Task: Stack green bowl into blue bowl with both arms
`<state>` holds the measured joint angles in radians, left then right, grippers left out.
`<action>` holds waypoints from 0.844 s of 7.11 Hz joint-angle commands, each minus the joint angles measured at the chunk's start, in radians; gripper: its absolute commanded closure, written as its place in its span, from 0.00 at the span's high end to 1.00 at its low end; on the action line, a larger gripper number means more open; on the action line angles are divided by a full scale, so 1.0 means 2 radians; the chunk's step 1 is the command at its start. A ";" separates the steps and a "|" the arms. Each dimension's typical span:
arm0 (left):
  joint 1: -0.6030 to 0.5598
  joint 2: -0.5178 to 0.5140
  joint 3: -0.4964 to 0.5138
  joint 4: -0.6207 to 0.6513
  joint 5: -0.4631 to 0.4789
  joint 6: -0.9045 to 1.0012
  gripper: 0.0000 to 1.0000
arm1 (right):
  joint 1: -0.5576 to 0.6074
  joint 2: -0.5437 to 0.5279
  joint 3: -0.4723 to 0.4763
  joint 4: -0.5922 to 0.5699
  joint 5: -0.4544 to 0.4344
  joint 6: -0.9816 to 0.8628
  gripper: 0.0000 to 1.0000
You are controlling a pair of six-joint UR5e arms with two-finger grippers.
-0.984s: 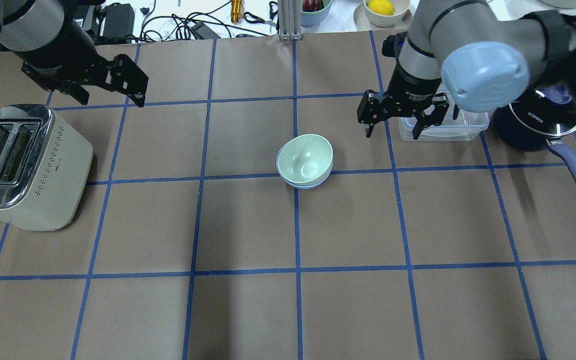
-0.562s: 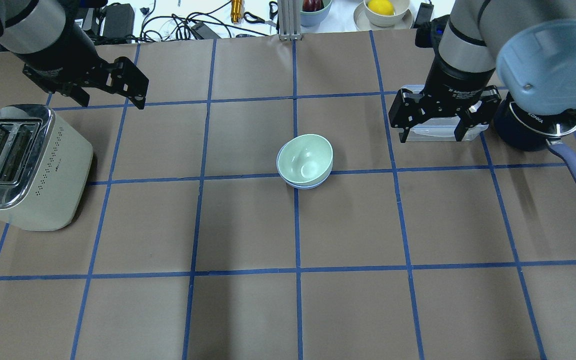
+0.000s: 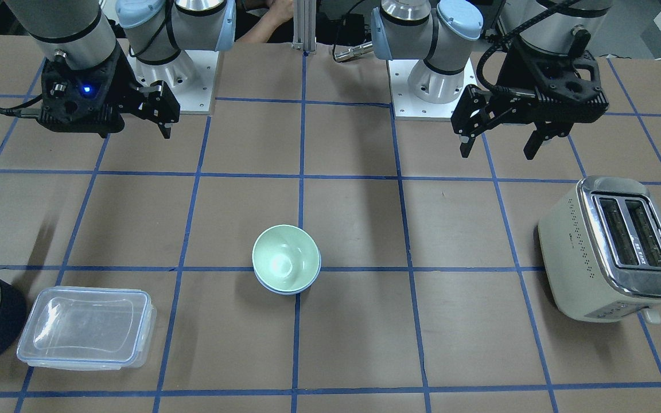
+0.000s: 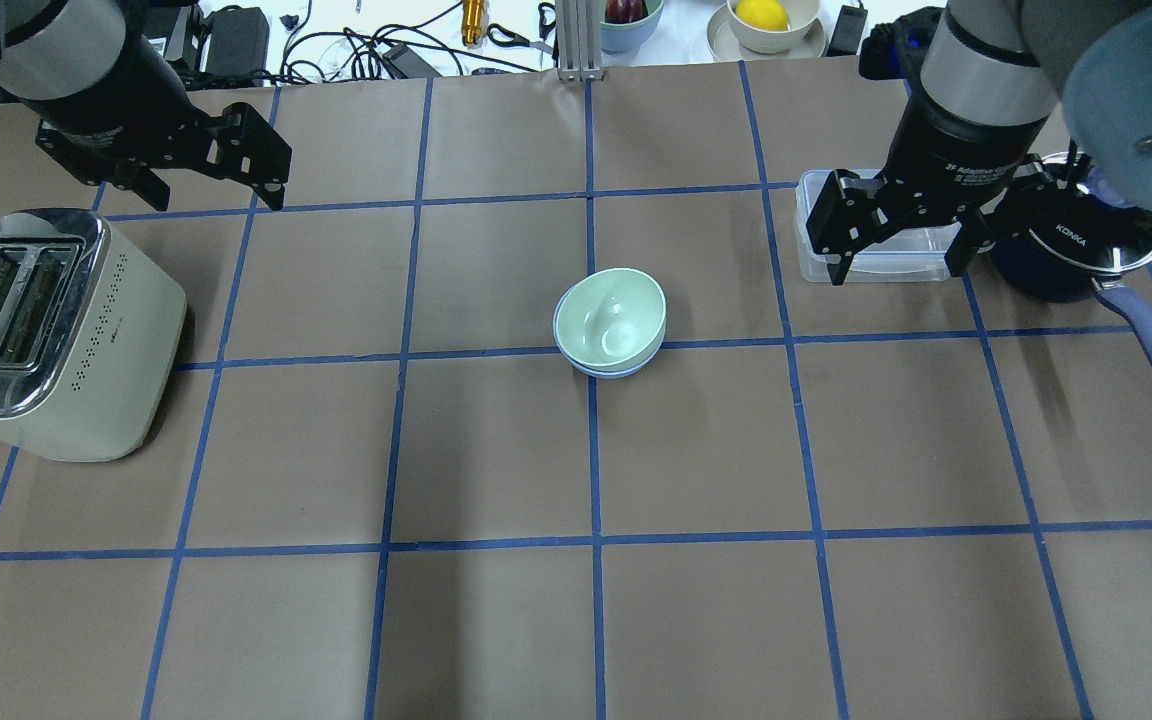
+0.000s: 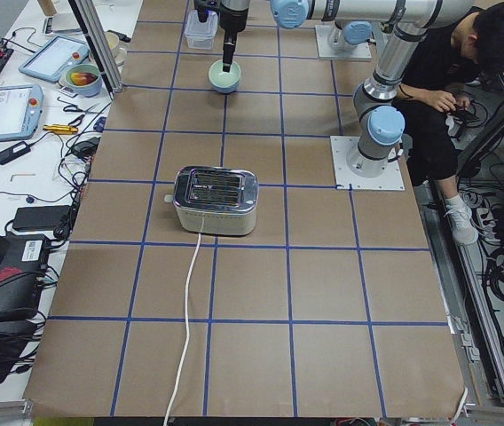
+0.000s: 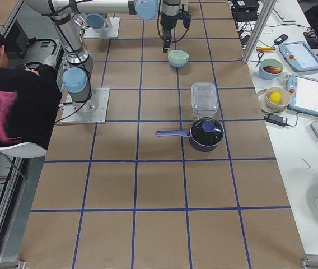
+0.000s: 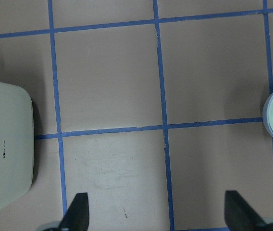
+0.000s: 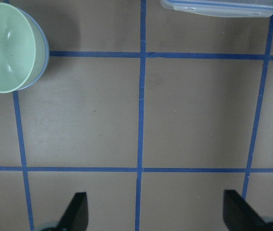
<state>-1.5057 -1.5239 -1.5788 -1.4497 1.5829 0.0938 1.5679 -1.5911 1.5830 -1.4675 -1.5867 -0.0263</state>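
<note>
As we read across the table (image 4: 496, 450) in the overhead view, the toaster (image 4: 46, 330) comes first, standing well to the left of the green bowl (image 4: 611, 315). Up and left of that bowl, well apart from it, we find the left gripper (image 4: 221, 198) hanging above the table, its fingers spread wide with nothing between them; its wrist view catches only the bowl's edge at the right border. The green bowl itself sits nested in the blue bowl (image 4: 606, 373), of which we see only a thin rim under the green one. The pair stands free of both arms. Up and right of the green bowl we find the right gripper (image 4: 896, 272), likewise spread and empty, hanging well short of the clear container (image 3: 86, 327), on the robot's side of it. Further right of the bowl than the container sits the saucepan (image 4: 1126, 245), its handle pointing away from the bowl
</note>
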 commanded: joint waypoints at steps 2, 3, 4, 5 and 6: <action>0.003 0.005 0.000 -0.001 0.000 -0.005 1.00 | -0.002 -0.001 -0.014 0.012 0.005 0.004 1.00; 0.005 0.004 0.000 -0.005 0.000 -0.005 1.00 | -0.002 -0.001 -0.014 0.013 0.005 0.005 1.00; 0.008 0.003 -0.003 -0.014 0.000 -0.005 1.00 | -0.002 -0.001 -0.014 0.016 0.005 0.005 1.00; 0.015 0.002 0.001 -0.026 0.000 -0.005 1.00 | -0.002 -0.001 -0.013 0.014 0.006 0.005 1.00; 0.014 -0.002 0.001 -0.026 -0.001 -0.005 1.00 | -0.002 -0.001 -0.012 0.015 0.005 0.005 1.00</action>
